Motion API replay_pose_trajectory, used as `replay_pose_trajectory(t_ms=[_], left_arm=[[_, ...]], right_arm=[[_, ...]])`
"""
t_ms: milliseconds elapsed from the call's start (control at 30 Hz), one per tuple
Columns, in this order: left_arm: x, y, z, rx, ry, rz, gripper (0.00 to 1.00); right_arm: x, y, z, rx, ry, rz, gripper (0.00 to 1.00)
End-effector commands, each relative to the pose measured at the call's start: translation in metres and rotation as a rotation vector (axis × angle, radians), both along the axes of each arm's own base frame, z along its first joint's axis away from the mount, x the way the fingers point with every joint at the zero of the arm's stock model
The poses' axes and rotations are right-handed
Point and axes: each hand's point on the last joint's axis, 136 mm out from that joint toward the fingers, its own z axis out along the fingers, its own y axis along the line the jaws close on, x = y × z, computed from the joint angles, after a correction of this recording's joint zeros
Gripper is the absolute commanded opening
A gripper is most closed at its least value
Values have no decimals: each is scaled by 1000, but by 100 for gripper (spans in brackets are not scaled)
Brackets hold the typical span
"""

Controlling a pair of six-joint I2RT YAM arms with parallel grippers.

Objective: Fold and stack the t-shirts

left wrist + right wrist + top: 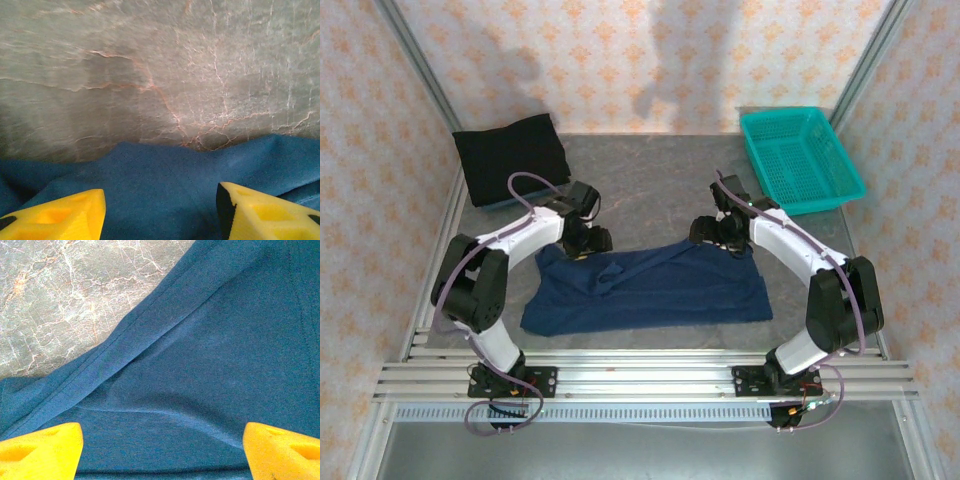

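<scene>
Yellow fingertips [60, 216] of the left pincer [160, 212] stand wide apart at the bottom of the left wrist view. Navy cloth lies flat under and between them, so the pincer is open and holds nothing. The right pincer [162, 452] is spread wider above the same cloth, and it too is empty.

The navy t-shirt [650, 288] lies flat on the bench [640, 190] between the two arms, with its long axis running left to right. Both pincers sit over its far edge, the left one [585, 240] at the far-left corner and the right one [710, 232] at the far-right corner. From the left wrist, that edge runs just ahead of the fingers with bare bench beyond it. From the right wrist, a stitched hem runs on a slant from lower left to upper right.

I judge that a fold toward the near side depends on each pincer closing on its own corner of this far edge.

The black t-shirt [510, 158] lies folded at the far-left corner of the bench, nearer the left arm. The teal basket [782, 113] stands at the far right, well apart. Nothing lies between the pincers and the cloth.
</scene>
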Motion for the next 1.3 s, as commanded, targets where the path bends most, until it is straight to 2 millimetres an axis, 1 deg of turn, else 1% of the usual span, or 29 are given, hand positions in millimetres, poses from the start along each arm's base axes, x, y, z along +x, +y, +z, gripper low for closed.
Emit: replay_pose_trajectory(t_ms=[0,67,133,167,200,300,400,467,533,600,667,700,800,900,967,1033,1100,1167,1267], left_arm=[[4,-36,17,-66,-42,-172,62],[-4,-50,15,-81,-16,-235,62],[-15,-63,11,-92,15,-287,59],[-22,-67,7,-85,32,-309,56],[-29,-72,3,-83,52,-328,56],[-52,-92,-9,-118,96,-376,56],[-74,-100,-27,-98,141,-406,55],[-80,-108,-32,-128,143,-392,54],[-82,-122,-29,-182,127,-387,54],[-86,-140,-18,-218,104,-423,55],[-89,-150,-11,-225,91,-452,57],[-88,-151,-9,-223,85,-453,57],[-79,-147,3,-201,48,-435,60],[-59,-135,29,-188,-22,-396,64],[-38,-117,49,-166,-83,-330,67],[-17,-88,57,-126,-98,-239,68],[-3,-58,58,-72,-84,-176,68],[4,-34,51,-11,-54,-155,66],[12,-10,36,49,-4,-140,61]], right_arm=[[-3,-5,-4,-16,16,-1,84],[-4,-5,-4,-19,18,-1,84],[-4,-7,-4,-24,19,-4,84],[-5,-7,-3,-27,19,-4,84],[-5,-7,-3,-30,18,-5,84],[-6,-9,-5,-30,18,-10,84],[-6,-10,-5,-35,19,-14,84],[-6,-10,-6,-35,18,-17,84],[-5,-10,-6,-34,17,-19,84],[-4,-10,-5,-40,16,-20,84],[-3,-11,-4,-43,12,-21,84],[-2,-11,-3,-43,11,-21,84],[-1,-10,-2,-40,12,-20,84],[-2,-9,-3,-38,15,-23,84],[-3,-10,-3,-38,16,-24,84],[-4,-10,-2,-37,15,-25,84],[-5,-11,-2,-39,16,-26,84],[-5,-11,-1,-40,12,-28,84],[-5,-11,0,-34,9,-26,84]])
